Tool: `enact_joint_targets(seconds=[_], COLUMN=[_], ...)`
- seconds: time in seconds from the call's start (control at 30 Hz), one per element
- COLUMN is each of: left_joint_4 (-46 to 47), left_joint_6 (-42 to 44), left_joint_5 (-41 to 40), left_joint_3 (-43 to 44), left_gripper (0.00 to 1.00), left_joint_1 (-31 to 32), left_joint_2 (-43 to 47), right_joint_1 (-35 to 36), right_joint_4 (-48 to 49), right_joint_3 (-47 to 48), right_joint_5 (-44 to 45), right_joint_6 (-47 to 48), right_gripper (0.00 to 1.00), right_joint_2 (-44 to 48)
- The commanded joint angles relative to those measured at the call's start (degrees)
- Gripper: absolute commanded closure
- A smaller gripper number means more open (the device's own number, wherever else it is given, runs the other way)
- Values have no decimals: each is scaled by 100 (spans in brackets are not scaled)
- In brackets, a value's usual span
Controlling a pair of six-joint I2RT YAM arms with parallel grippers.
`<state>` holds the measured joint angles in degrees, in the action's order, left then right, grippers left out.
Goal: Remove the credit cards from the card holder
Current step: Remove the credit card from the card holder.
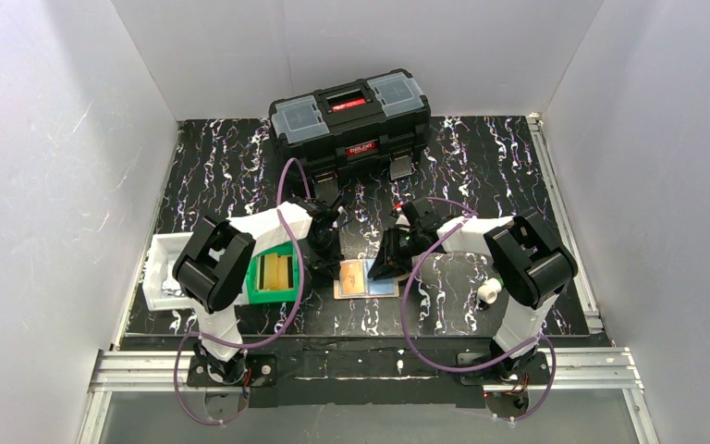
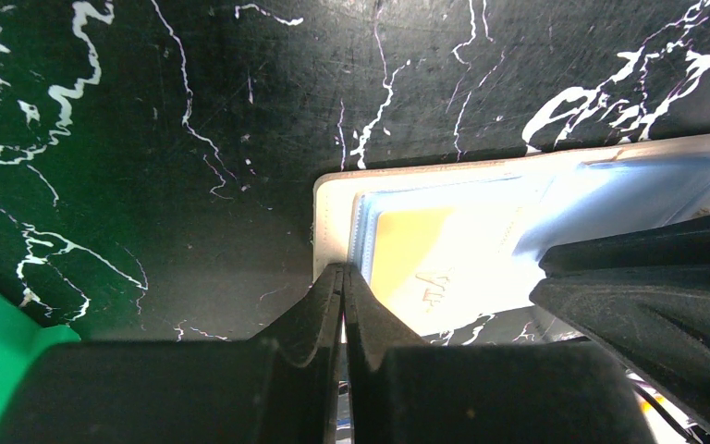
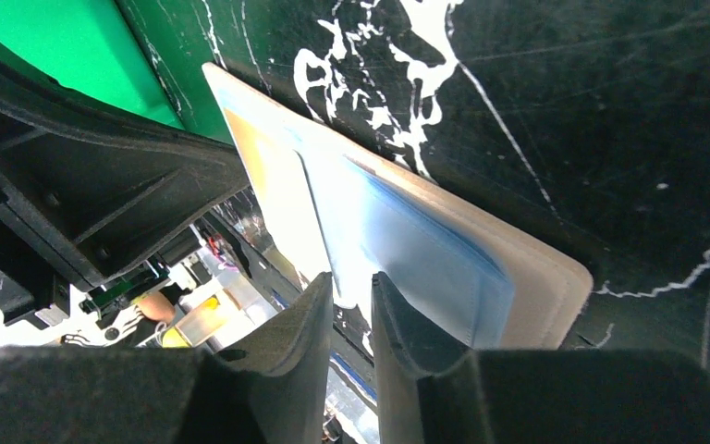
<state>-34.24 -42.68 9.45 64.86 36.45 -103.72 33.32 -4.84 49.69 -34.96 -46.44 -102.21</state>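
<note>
At the far left of the black, white-veined table point(image 1: 481, 166) sits a shallow white plastic tray point(image 1: 151, 270). Next to it is a green plastic bin point(image 1: 273, 299) framing yellow-tan slabs, neither of them part of this job.

Just right of the bin, the left end effector point(image 2: 344, 279) has its fingers pressed together with nothing between them. Its tip is down at the left edge of the flat tan leather-like card holder point(image 3: 545, 277), which lies open on the table between the two arms. An orange-tan credit card point(image 2: 416, 242) sits in the holder's left pocket and a light blue credit card point(image 3: 425, 250) in the right pocket.

The right end effector point(image 3: 351, 289) is over the holder, close to the fold. Its fingers are parted by a narrow gap, and I see nothing caught in it.

The step in hand looks like getting a first card out. To do it well, the left tip should pin the holder flat. The right fingers should then straddle only an exposed card edge, not the pocket lip, and draw the card along the pocket's opening, low and straight. If the leather gets pinched too, the whole holder would likely lift.

For writing, the orange-tan card carries a faint embossed mark that I cannot read. The black plastic toolbox point(image 1: 351, 116) at the back has red labels with white lettering too small to make out.
</note>
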Motion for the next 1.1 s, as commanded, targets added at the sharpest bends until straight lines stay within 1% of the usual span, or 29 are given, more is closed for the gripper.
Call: enact_joint_targets(seconds=[0.0, 0.23, 0.57, 1.07], left_joint_4=[-355, -334, -303, -242], left_joint_6=[-9, -6, -8, -44], left_joint_5=[-95, -84, -46, 112], left_joint_3=[-355, -374, -375, -158], left_gripper=[100, 100, 100, 100], left_joint_1=[91, 86, 88, 267], left_joint_2=[-349, -360, -375, -664], right_joint_1=[107, 216, 275, 324], right_joint_4=[255, 345, 501, 661], right_joint_3=[21, 158, 285, 276], right_joint_5=[-239, -274, -367, -392], right_joint_6=[-76, -172, -298, -332], right_gripper=[71, 75, 77, 80], right_joint_2=[-77, -243, -522, -548])
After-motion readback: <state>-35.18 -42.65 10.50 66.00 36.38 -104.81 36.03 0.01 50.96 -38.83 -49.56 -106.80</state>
